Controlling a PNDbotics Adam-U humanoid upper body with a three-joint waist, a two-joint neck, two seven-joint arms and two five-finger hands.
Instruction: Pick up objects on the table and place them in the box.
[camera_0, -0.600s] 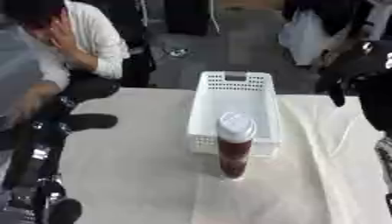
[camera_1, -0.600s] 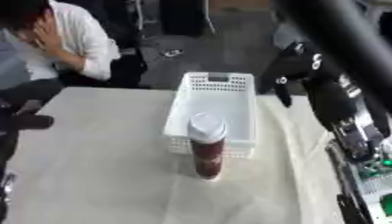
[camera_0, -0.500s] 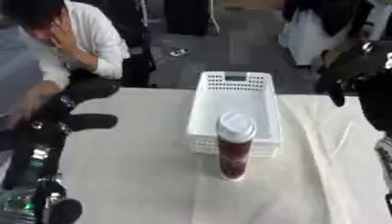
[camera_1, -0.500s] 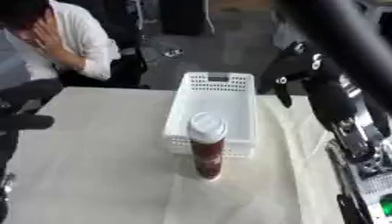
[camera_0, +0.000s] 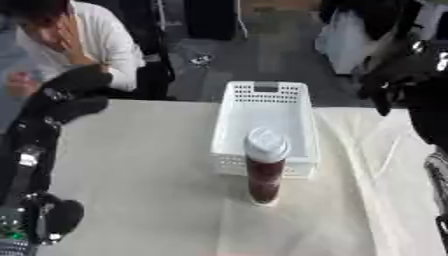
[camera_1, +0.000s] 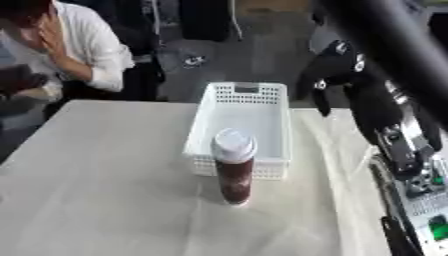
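A brown cup with a white lid stands upright on the white tablecloth, just before the near end of the white basket, well apart from both hands. The right hand is held up to the right of the basket, fingers hanging relaxed, nothing gripped. The left hand is raised at the table's far left edge; its finger state cannot be told.

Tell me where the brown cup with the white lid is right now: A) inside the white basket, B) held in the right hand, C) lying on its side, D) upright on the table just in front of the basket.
D: the cup stands upright on the table against the near end of the empty white basket, with no hand on it.
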